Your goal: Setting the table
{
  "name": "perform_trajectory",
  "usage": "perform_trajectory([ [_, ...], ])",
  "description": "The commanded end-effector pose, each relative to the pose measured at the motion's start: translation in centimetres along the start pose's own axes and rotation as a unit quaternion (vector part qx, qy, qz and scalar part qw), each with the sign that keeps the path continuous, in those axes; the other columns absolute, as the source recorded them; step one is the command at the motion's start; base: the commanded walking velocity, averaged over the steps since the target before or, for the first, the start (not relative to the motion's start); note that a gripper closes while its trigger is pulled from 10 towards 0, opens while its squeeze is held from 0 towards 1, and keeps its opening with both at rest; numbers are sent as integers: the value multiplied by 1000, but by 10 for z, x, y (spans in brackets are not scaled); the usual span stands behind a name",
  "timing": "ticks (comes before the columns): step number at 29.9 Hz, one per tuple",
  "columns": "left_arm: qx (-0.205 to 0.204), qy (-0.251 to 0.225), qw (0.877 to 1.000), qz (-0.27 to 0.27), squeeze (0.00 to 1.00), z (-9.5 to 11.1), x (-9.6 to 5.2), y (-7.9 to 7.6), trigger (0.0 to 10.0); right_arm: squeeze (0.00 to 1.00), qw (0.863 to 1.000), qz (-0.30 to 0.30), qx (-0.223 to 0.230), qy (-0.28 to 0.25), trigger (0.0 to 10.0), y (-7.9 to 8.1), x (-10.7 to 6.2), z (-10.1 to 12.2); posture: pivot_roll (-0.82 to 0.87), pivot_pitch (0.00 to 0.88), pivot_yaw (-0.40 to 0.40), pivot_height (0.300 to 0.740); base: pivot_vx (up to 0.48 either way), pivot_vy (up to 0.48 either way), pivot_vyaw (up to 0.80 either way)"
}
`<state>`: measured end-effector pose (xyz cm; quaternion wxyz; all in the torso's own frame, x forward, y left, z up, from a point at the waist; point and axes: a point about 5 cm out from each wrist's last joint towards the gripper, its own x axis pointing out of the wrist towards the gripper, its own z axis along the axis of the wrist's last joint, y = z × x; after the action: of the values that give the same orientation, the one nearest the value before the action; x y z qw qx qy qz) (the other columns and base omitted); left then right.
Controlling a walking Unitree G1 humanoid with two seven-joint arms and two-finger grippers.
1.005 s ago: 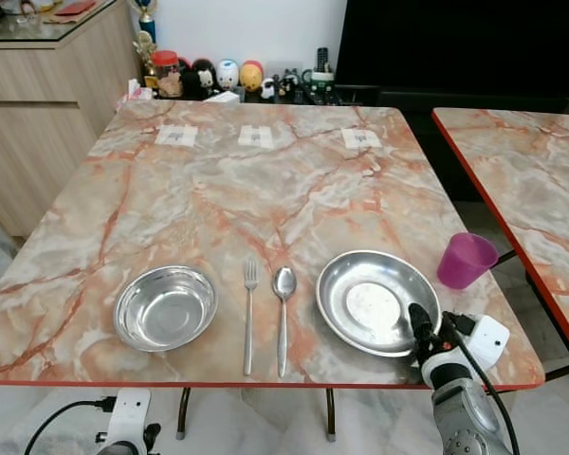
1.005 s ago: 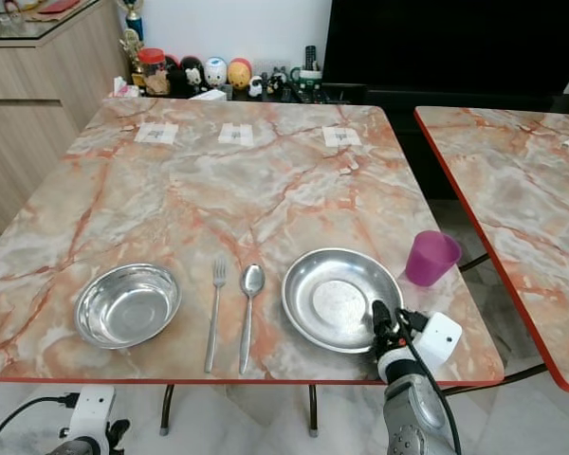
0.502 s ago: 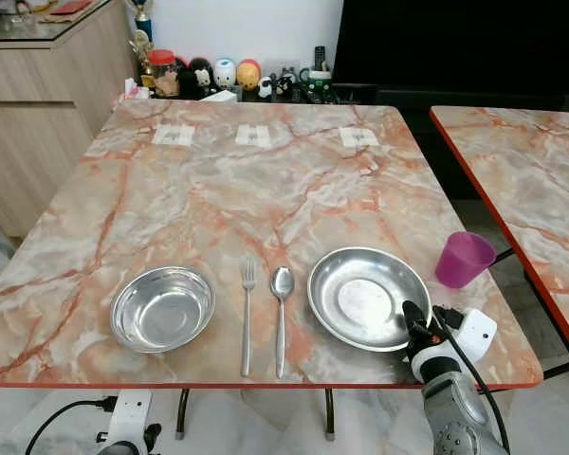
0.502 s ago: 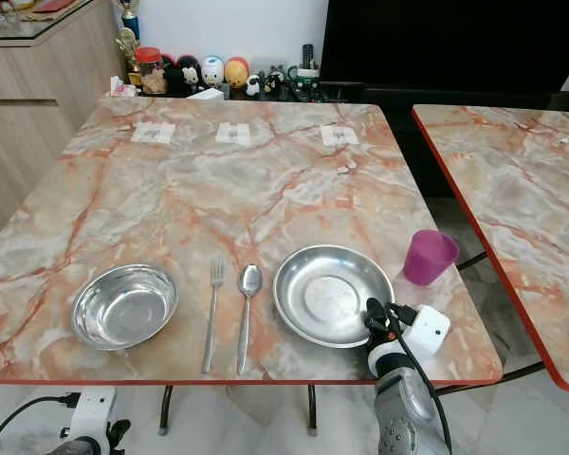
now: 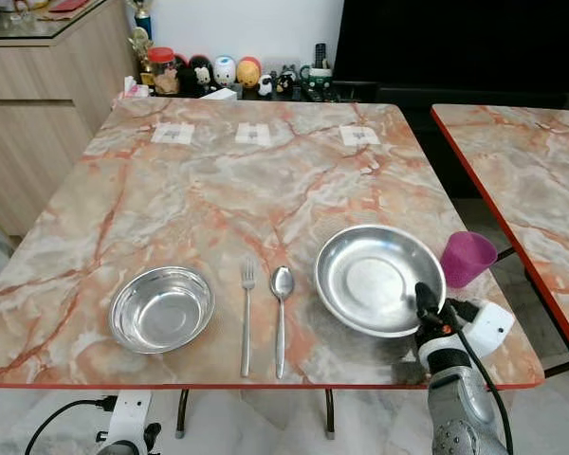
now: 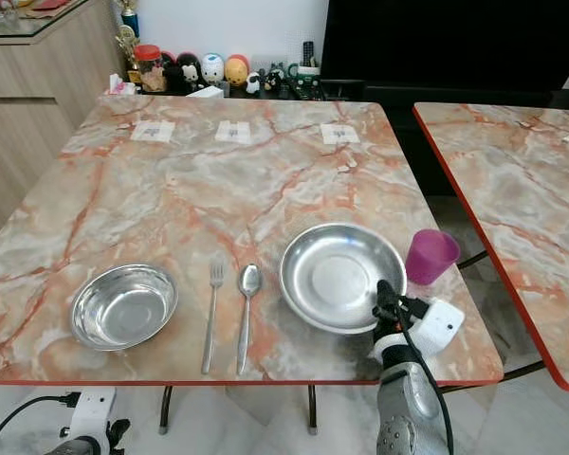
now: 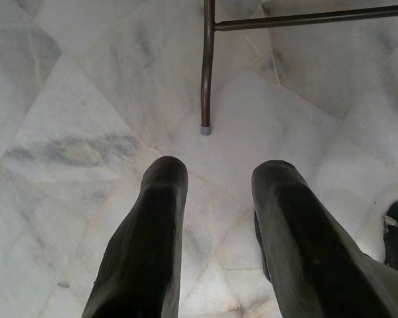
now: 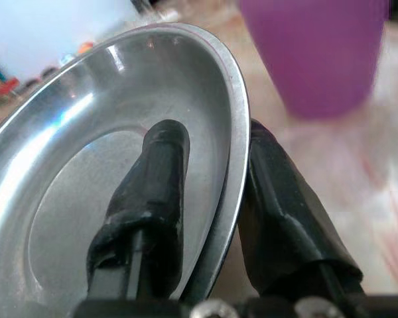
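Note:
A round steel plate (image 5: 379, 277) is held a little above the marble table (image 5: 218, 199) at its front right, with a shadow under it. My right gripper (image 5: 424, 305) is shut on the plate's near rim, one finger (image 8: 152, 192) inside the plate (image 8: 86, 165) and the other under it. A purple cup (image 5: 467, 258) stands just right of the plate. A steel bowl (image 5: 162, 308) sits at the front left, with a fork (image 5: 247, 313) and a spoon (image 5: 282, 313) side by side between bowl and plate. My left gripper (image 7: 219, 192) hangs open over the floor.
A second marble table (image 5: 531, 171) stands to the right across a narrow gap. Three white paper tags (image 5: 254, 136) lie along the far side. Figurines (image 5: 218, 74) line the wall, a wooden cabinet (image 5: 38, 104) stands left. A metal table leg (image 7: 207, 66) stands on the marble floor.
The plate has risen off the table in my right gripper and shifted away from me, closer to the purple cup. Bowl, fork and spoon stay put.

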<state>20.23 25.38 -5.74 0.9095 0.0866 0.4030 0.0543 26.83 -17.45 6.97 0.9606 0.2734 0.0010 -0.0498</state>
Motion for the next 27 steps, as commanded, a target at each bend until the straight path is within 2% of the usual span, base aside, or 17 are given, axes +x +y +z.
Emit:
perform_trajectory([
  [1, 5, 5, 1000, -1, 0, -1, 0, -1, 10000, 0, 999, 33, 13, -33, 0, 23, 2, 4, 131, 36, -57, 740, 0, 0, 0],
  [3, 6, 6, 1000, 0, 0, -2, 0, -1, 10000, 0, 995, 63, 39, -70, 0, 36, 2, 14, 131, 36, -58, 740, 0, 0, 0],
  [8, 7, 8, 1000, 1, 0, -3, 0, 0, 10000, 0, 987, 119, 60, -86, 0, 53, -1, 21, 128, 36, -59, 740, 0, 0, 0],
  [9, 7, 9, 1000, 1, 0, -4, -1, 0, 10000, 0, 987, 118, 63, -87, 549, 53, -1, 22, 128, 36, -59, 740, 0, 0, 0],
  [10, 7, 10, 1000, 1, 0, -4, -1, 0, 10000, 0, 987, 115, 67, -87, 7882, 53, 0, 22, 128, 36, -59, 740, 0, 0, 0],
  [11, 7, 11, 1000, 1, 0, -4, -1, 0, 10000, 0, 987, 113, 71, -88, 10000, 52, 0, 22, 128, 36, -59, 740, 0, 0, 0],
  [18, 11, 14, 1000, 2, 0, -6, -1, 0, 10000, 0, 983, 114, 99, -103, 10000, 51, 0, 29, 130, 24, -62, 740, 0, 0, 0],
  [23, 17, 16, 1000, 3, 0, -6, -1, 1, 10000, 0, 979, 136, 105, -115, 10000, 56, 0, 37, 129, 19, -59, 740, 0, 0, 0],
  [27, 19, 16, 1000, 3, 0, -5, -1, 0, 10000, 0, 972, 167, 114, -121, 10000, 65, 0, 42, 135, 14, -60, 740, 0, -285, 0],
])
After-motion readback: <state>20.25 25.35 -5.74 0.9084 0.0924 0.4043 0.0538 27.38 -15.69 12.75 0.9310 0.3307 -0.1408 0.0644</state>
